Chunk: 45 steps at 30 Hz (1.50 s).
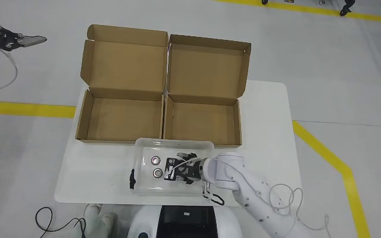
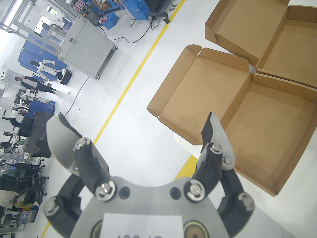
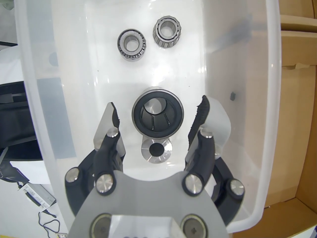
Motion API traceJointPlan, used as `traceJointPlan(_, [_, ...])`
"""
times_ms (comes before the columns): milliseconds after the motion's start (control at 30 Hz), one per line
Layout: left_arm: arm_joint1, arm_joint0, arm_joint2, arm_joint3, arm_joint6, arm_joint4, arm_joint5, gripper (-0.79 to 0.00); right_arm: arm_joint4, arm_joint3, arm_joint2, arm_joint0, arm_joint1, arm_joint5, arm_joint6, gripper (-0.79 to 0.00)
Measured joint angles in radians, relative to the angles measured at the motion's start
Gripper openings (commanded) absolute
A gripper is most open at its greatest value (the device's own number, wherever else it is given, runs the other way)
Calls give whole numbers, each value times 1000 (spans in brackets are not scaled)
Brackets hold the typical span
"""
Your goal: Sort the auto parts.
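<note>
A clear plastic bin stands at the table's front edge. Inside lie two small roller bearings, a tall steel sleeve with a black inner cage, and a small steel bushing. My right gripper is down in the bin, open, its fingers on either side of the sleeve without touching it. My left gripper hangs open and empty in the air off the table's left side, with the left cardboard box beyond it.
Two open cardboard boxes sit side by side behind the bin, lids folded back. The white table has bare room to the right of the boxes. A yellow floor line runs past the table.
</note>
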Motion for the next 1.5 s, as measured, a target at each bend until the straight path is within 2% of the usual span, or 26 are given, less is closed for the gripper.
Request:
traceJointPlan(167, [0, 0, 0, 0, 0, 0, 0, 0, 8, 36, -22, 24, -4, 6, -6, -262])
traceJointPlan(333, [0, 0, 0, 0, 0, 0, 0, 0, 19, 57, -39, 38, -6, 8, -4, -351])
traceJointPlan(433, [0, 0, 0, 0, 0, 0, 0, 0, 27, 67, -46, 47, -6, 7, -2, -489])
traceJointPlan(500, [0, 0, 0, 0, 0, 0, 0, 0, 31, 71, -50, 52, -6, 8, -2, -730])
traceJointPlan(533, [0, 0, 0, 0, 0, 0, 0, 0, 32, 73, -51, 54, -6, 9, -2, -785])
traceJointPlan(733, [0, 0, 0, 0, 0, 0, 0, 0, 52, 61, -47, 59, -2, -3, -35, -785])
traceJointPlan(1033, [0, 0, 0, 0, 0, 0, 0, 0, 51, 62, 3, 48, 17, -110, -338, -785])
traceJointPlan(1500, [0, 0, 0, 0, 0, 0, 0, 0, 97, 200, -53, 144, -16, -87, -611, -785])
